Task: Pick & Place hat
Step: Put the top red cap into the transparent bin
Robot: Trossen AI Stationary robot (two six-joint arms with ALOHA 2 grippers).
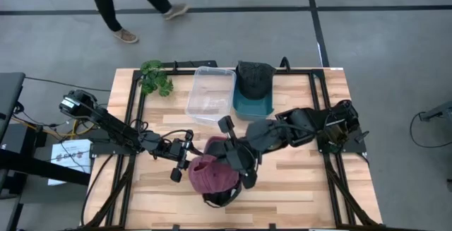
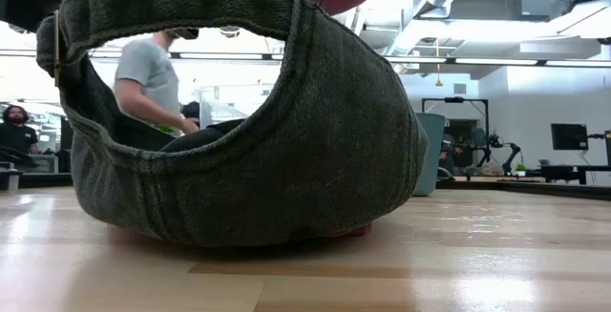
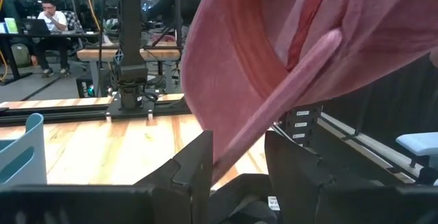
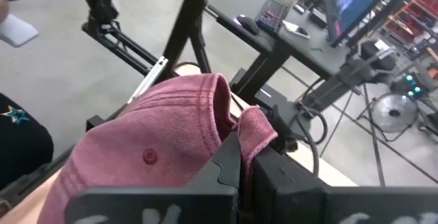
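I have the red hat (image 1: 212,176) at the table's (image 1: 296,188) six o'clock edge, lifted over a dark green hat (image 2: 286,150) lying on the wood. My right gripper (image 4: 245,157) is clamped tight on a fold of the red fabric. My left gripper (image 3: 238,157), at the hat's nine o'clock, stands half open with the brim hanging between its fingers (image 3: 198,162); I cannot tell whether they pinch it.

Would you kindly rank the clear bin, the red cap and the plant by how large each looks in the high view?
1. Clear bin, largest.
2. Red cap, somewhat smaller, though the arms hide part of it, so the gap is unsure.
3. Plant, clearly smallest.
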